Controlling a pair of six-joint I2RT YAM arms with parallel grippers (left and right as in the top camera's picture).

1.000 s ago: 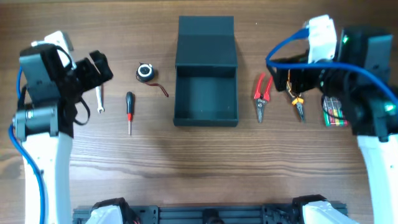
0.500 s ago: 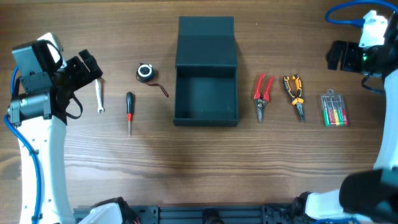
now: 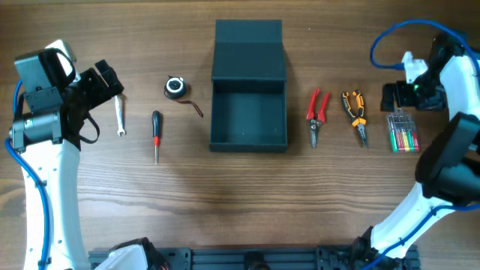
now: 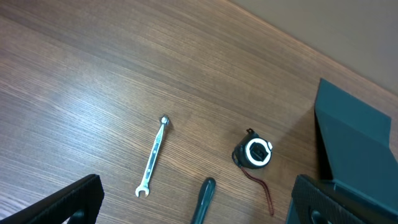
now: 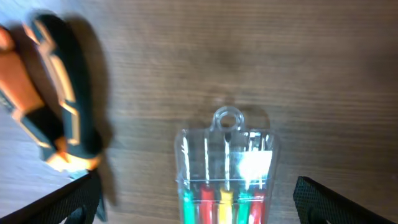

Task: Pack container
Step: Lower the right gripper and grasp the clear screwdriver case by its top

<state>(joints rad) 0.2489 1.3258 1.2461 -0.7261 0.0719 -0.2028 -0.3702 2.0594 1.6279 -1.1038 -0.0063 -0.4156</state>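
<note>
The dark teal container [image 3: 248,112] stands open at the table's centre, its lid [image 3: 248,51] swung back; a corner shows in the left wrist view [image 4: 354,143]. My left gripper [image 3: 109,81] is open and empty above a small wrench [image 3: 119,118]. The left wrist view shows the wrench [image 4: 153,155], a tape measure [image 4: 253,153] and a screwdriver handle [image 4: 203,198] between the fingers. My right gripper [image 3: 397,96] is open and empty over a clear case of coloured screwdrivers [image 3: 403,133], which lies between its fingers [image 5: 227,168].
A red-and-black screwdriver [image 3: 156,135] and a tape measure [image 3: 176,88] lie left of the container. Red pliers [image 3: 316,116] and orange-black pliers [image 3: 355,114] lie to its right; the orange handle shows in the right wrist view [image 5: 53,118].
My right arm moved to the right and came down over the screwdriver case. My left arm shifted slightly left and then held still.
</note>
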